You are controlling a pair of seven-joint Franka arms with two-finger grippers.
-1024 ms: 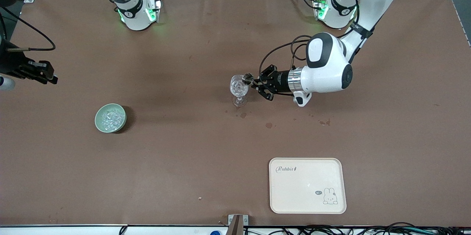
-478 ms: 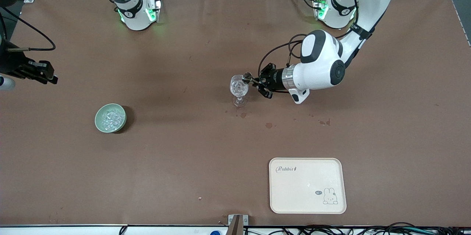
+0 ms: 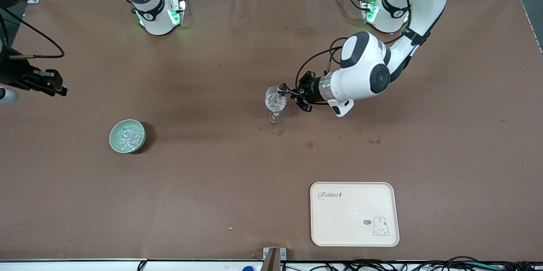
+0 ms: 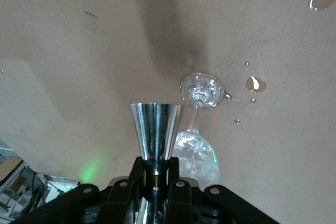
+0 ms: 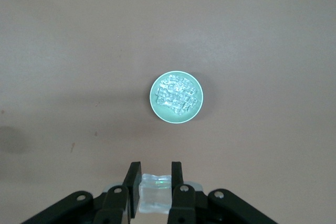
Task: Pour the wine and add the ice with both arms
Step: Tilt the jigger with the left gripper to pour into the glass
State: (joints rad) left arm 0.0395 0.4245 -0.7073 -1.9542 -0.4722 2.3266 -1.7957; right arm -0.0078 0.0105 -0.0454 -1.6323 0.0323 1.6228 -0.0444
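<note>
Left hand (image 3: 292, 93) is closed on the waist of the jigger (image 3: 283, 89), which lies tipped on its side with its cone at the rim of the stemmed glass (image 3: 275, 103); the glass stands near the middle of the bench (image 3: 220, 203), somewhat toward the left arm's end. In the left wrist view the jigger (image 4: 155, 135) is pinched between the fingers (image 4: 137, 174), with the glass (image 4: 195, 150) just beside it and spilled drops on the bench. The step in hand is judged to be the pour: roll the wrist slowly, keep the jigger's lip over the bowl of the glass, and avoid pressing the rim, since a stemmed glass is likely to topple. Right hand (image 5: 155, 184) waits at the edge of the bench at the right arm's end, gripping a clear ice chunk (image 5: 155, 195). More ice (image 3: 127, 135) fills the pale-green bowl (image 3: 115, 146), toward that same end. A cream tray (image 3: 354, 213) sits by the edge nearest the front camera.
</note>
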